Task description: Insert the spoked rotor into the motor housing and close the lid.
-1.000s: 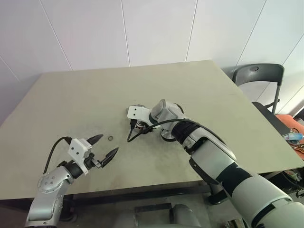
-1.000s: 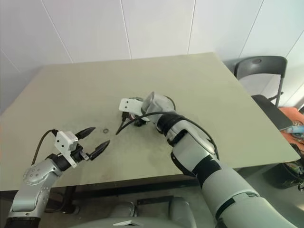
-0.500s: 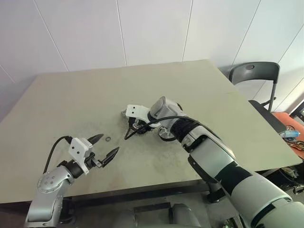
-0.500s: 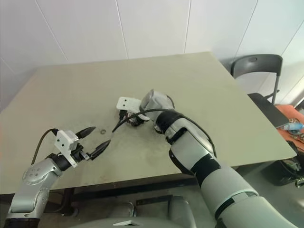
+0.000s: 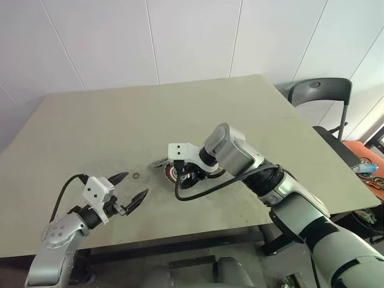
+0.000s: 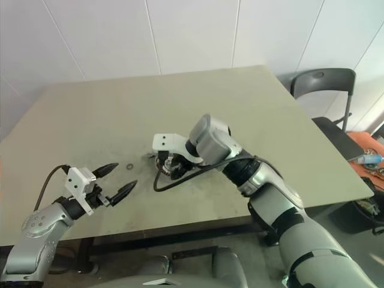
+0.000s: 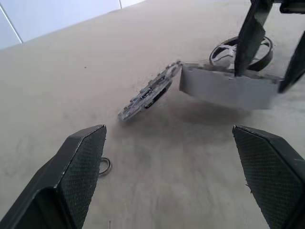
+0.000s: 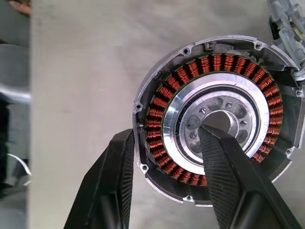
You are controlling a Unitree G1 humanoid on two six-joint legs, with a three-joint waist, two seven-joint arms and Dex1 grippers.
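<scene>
The motor housing [image 8: 214, 119] hangs just above the middle of the tabletop [image 5: 90, 120], a bit toward the front edge. The right tool [image 8: 167, 179] pinches its rim, one finger inside, probably to hold it. The left tool [image 5: 128, 188] waits wide open, holding nothing.

**Table, white wall, one chair**

A drab olive-beige table [image 5: 120, 120] with a scuffed top stands against a white panelled wall [image 5: 192, 36] with thin seams. Right of the table stands a dark grey chair [image 5: 318, 93]; nearer beside it, orange clutter [image 5: 367, 165] lies low. Lighting is even.
</scene>
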